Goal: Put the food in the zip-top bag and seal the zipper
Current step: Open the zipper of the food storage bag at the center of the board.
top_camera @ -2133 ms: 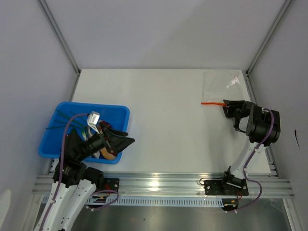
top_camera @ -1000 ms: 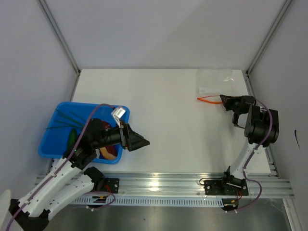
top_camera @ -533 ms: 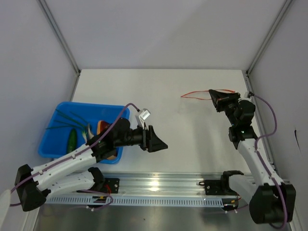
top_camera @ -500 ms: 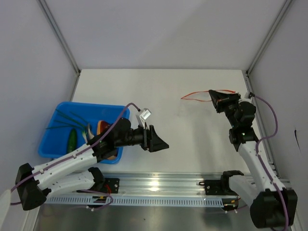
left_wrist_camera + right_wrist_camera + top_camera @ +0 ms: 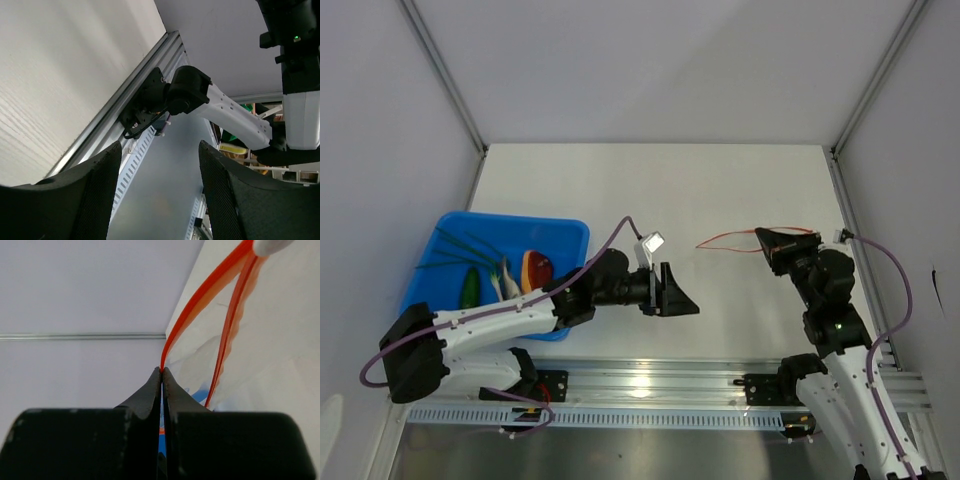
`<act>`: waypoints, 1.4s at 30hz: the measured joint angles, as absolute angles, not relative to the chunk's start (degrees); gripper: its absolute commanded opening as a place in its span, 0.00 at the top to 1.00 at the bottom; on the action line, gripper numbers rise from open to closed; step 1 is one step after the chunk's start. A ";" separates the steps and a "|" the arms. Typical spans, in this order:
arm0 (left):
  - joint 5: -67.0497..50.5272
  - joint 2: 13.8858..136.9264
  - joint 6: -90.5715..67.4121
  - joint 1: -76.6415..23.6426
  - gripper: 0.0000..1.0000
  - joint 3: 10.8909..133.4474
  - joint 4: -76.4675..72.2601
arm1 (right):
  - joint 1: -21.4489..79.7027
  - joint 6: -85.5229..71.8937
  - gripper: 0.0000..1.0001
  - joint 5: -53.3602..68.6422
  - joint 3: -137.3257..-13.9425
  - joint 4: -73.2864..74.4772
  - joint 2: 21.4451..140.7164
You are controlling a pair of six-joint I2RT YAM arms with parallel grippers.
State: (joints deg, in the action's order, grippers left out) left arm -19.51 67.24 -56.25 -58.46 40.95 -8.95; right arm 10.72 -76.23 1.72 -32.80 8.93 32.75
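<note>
My right gripper [image 5: 763, 240] is shut on the zipper [image 5: 725, 237], the red-orange strip of the clear zip-top bag, and holds it above the table right of centre. In the right wrist view the fingertips [image 5: 162, 371] pinch one strip of the zipper [image 5: 200, 295], the second strip bows away, and the clear bag [image 5: 272, 340] hangs beyond. The food lies in the blue tray [image 5: 510, 218]: the dark-red meat slab [image 5: 536, 268] and thin green stalks [image 5: 450, 243]. My left gripper [image 5: 686, 302] reaches over the table's middle, open and empty, its mesh pads [image 5: 95, 195] apart.
A green pod and pale pieces [image 5: 470, 288] also lie in the tray at the left. The aluminium rail [image 5: 650, 380] with both arm bases runs along the near edge. Grey walls close off the back and sides.
The left arm has swung out of the tray and stretched right toward the table's middle, jaws narrowing a little. The right arm has carried the bag from the far right corner toward the centre.
</note>
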 measured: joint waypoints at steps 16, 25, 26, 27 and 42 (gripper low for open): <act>-13.98 75.40 -61.04 -61.14 0.13 52.88 -6.33 | 15.79 -74.85 1.00 -1.43 -29.89 11.51 27.90; -13.72 80.25 -65.63 -59.18 0.16 56.77 -5.39 | 22.48 -71.44 1.00 -6.11 -29.69 10.76 24.88; -13.82 81.03 -66.24 -58.92 0.16 56.77 -5.39 | 23.05 -71.02 1.00 -6.74 -29.69 10.74 24.38; -14.00 81.84 -66.83 -58.67 0.16 56.77 -5.41 | 23.44 -70.76 1.00 -7.33 -29.69 10.72 24.10; -19.59 84.90 -73.08 -54.33 0.28 49.39 -13.76 | 29.71 -63.94 1.00 -11.44 -27.07 9.76 20.56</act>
State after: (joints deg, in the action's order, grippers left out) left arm -19.59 84.90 -73.08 -54.33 49.39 -13.76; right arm 29.71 -63.94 -11.44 -27.07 9.76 20.56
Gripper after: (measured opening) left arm 0.726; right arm 0.006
